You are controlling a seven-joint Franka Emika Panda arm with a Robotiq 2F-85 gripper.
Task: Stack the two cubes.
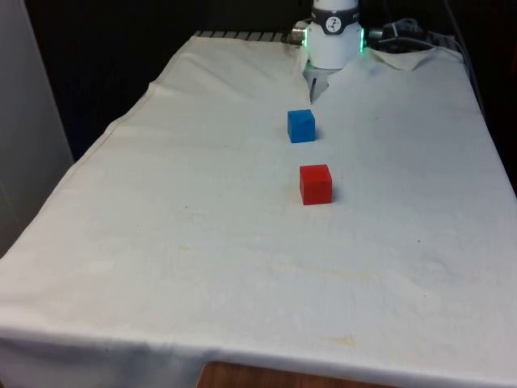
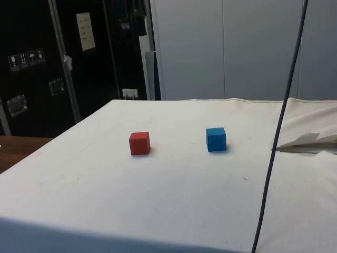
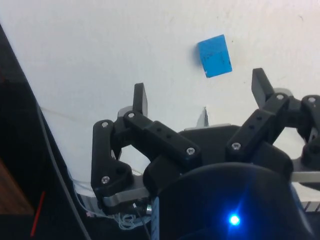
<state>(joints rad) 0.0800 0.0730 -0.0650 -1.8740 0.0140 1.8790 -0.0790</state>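
Observation:
A blue cube [image 1: 301, 125] rests on the white cloth, closer to the robot's base. A red cube [image 1: 316, 184] sits a little nearer the camera, apart from the blue one. From the side, the red cube [image 2: 139, 143] and the blue cube [image 2: 216, 139] stand side by side with a gap between them. My gripper [image 3: 200, 95] hangs high above the cloth, open, with nothing between its fingers. The blue cube [image 3: 215, 55] lies below it, beyond the fingertips.
The white cloth [image 1: 202, 242] covers the whole table. It wrinkles and folds around the robot's base [image 1: 334, 36]. A dark cable [image 2: 276, 137] hangs down across the side view. Dark cabinets [image 2: 47, 63] stand beyond the table's far side.

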